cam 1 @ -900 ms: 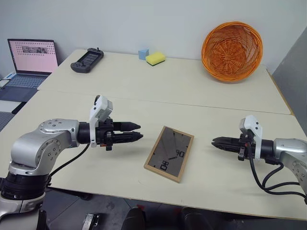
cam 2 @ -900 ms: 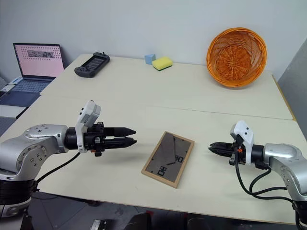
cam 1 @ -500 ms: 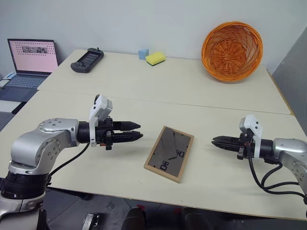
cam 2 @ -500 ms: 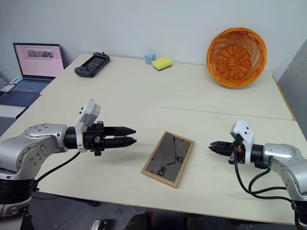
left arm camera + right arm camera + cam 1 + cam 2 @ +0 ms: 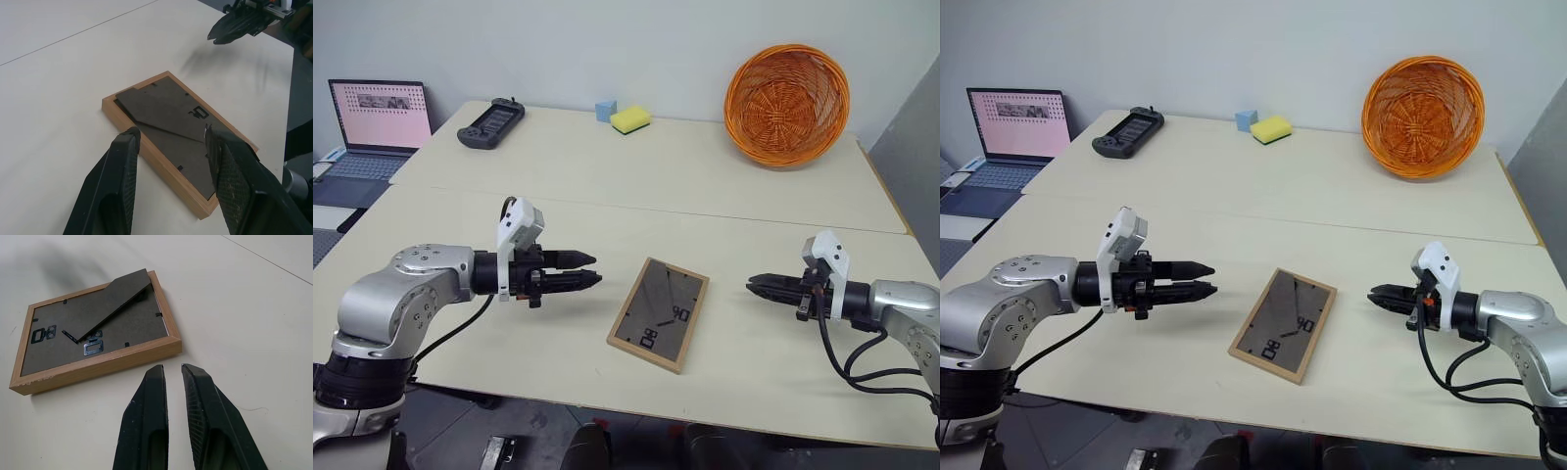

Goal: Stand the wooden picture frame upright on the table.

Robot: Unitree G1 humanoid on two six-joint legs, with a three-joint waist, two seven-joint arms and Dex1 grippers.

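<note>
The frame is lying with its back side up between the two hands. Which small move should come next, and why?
Probably bring the left hand, its fingers apart, down to the near long edge of the wooden picture frame. The frame lies flat on the table, back panel up, prop slightly raised, and neither hand touches it. The right hand is nearly closed.

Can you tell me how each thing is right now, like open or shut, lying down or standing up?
wooden picture frame: lying flat on the table, face down, dark back up, prop slightly lifted, untouched.
left gripper: open, hovering beside the frame, holding nothing.
right gripper: almost shut, hovering on the frame's other side, holding nothing.
laptop: open, screen lit.
orange basket: tipped up on its side, empty.
</note>
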